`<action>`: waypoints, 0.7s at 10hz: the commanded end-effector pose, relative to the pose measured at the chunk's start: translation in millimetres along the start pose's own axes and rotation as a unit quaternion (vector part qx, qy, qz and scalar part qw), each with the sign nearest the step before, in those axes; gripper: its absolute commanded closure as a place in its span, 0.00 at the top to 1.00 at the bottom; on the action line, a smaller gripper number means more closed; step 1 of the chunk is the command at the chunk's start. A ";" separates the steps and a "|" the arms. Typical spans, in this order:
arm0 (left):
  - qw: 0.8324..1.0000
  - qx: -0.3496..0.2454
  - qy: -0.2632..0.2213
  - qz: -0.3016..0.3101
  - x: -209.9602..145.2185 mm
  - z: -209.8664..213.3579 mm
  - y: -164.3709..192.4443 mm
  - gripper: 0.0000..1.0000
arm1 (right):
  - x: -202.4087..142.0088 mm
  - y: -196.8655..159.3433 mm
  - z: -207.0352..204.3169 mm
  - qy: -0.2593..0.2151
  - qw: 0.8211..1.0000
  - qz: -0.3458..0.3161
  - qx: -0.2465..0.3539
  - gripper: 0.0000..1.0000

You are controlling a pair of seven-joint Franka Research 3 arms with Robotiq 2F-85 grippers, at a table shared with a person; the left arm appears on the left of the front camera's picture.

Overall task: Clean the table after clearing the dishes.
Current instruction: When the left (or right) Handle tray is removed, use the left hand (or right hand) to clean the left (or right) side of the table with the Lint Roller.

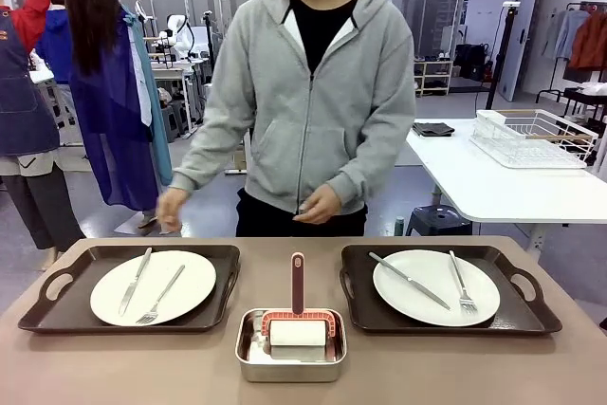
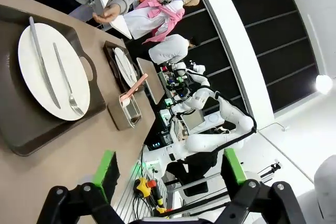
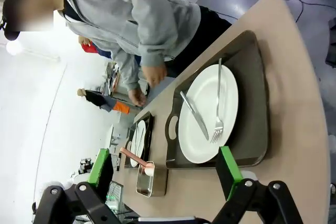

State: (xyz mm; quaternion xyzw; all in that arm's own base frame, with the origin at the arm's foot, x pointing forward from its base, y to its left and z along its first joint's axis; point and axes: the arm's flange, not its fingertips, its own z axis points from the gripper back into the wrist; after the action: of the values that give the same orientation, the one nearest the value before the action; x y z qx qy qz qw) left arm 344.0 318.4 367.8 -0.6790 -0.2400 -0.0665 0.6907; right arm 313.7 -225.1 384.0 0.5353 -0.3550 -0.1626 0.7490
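Observation:
Two dark handled trays sit on the taupe-brown table (image 1: 95,367). The left tray (image 1: 223,267) holds a white plate (image 1: 190,277) with a knife and fork on it. The right tray (image 1: 512,315) carries a like plate (image 1: 398,296). My left gripper (image 2: 170,174) hangs open above the table's near side, with a tray and plate (image 2: 29,66) ahead of it. In the right wrist view my right gripper (image 3: 164,169) is open too, above and short of the other plate (image 3: 194,145). Nothing is between either pair of fingers.
A steel tin (image 1: 248,362) with a white roller on a red handle (image 1: 297,332) stands between the trays. A person in a grey hoodie stands at the far edge, hands (image 1: 318,206) off the table. A white side table with a wire rack (image 1: 531,135) is back right.

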 end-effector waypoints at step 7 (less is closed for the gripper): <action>1.000 0.007 0.005 0.004 -2.6 2.1 -0.8 1.00 | -3.1 4.5 -0.8 -0.002 1.000 0.005 0.003 1.00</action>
State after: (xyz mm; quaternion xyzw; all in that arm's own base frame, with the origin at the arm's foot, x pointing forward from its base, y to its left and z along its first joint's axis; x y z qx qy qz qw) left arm 344.0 318.4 367.8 -0.6790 -0.2399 -0.0665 0.6907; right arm 314.7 -223.5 384.2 0.5355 -0.3537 -0.1607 0.7499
